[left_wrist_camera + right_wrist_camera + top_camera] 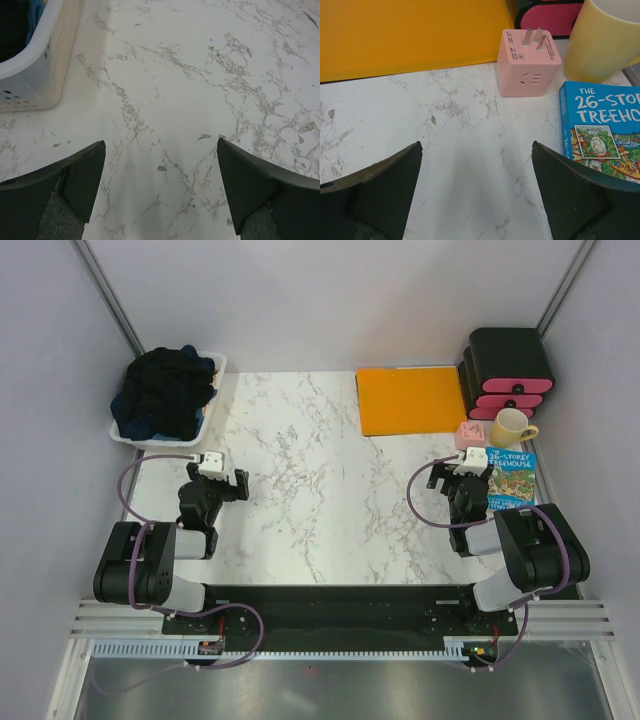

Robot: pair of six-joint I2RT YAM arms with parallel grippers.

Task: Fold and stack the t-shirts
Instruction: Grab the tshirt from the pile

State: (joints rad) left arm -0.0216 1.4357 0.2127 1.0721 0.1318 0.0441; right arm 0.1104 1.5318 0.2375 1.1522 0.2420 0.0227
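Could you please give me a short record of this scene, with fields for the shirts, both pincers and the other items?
t-shirts: dark heap, unfolded, in white basket at far left corner
left pincer: open, empty, over marble table
right pincer: open, empty, near pink plug adapter and book
far right: orange sheet, drawer unit, yellow mug
progress: nothing folded yet

I see a marble table (300,470) with a white basket (213,395) at its far left corner. Far right, an orange sheet (410,400) lies beside black drawers (508,370) with pink fronts. Closer in, a pink adapter (470,435) sits just beside a yellow mug (510,427) — a blue book (512,478) lies near both.
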